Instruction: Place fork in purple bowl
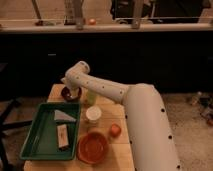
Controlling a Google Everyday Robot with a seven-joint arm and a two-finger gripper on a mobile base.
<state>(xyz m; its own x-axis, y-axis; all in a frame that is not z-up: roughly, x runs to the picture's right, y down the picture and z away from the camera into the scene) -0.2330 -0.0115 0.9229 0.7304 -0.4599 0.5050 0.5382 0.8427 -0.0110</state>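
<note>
The purple bowl [65, 94] is a small dark bowl at the far left of the wooden table [119, 159]. My gripper [72, 89] hangs at the end of the white arm [107, 90], directly over the bowl and close to it. The arm reaches in from the right and bends down at the wrist. I cannot pick out the fork anywhere; it may be hidden by the gripper or lie inside the bowl.
A green tray [34, 145] at the front left holds a grey wedge [64, 116] and a tan block [62, 136]. An orange bowl [92, 147], a white cup [93, 114], an orange fruit [115, 130] and a pale green cup [91, 97] stand beside it.
</note>
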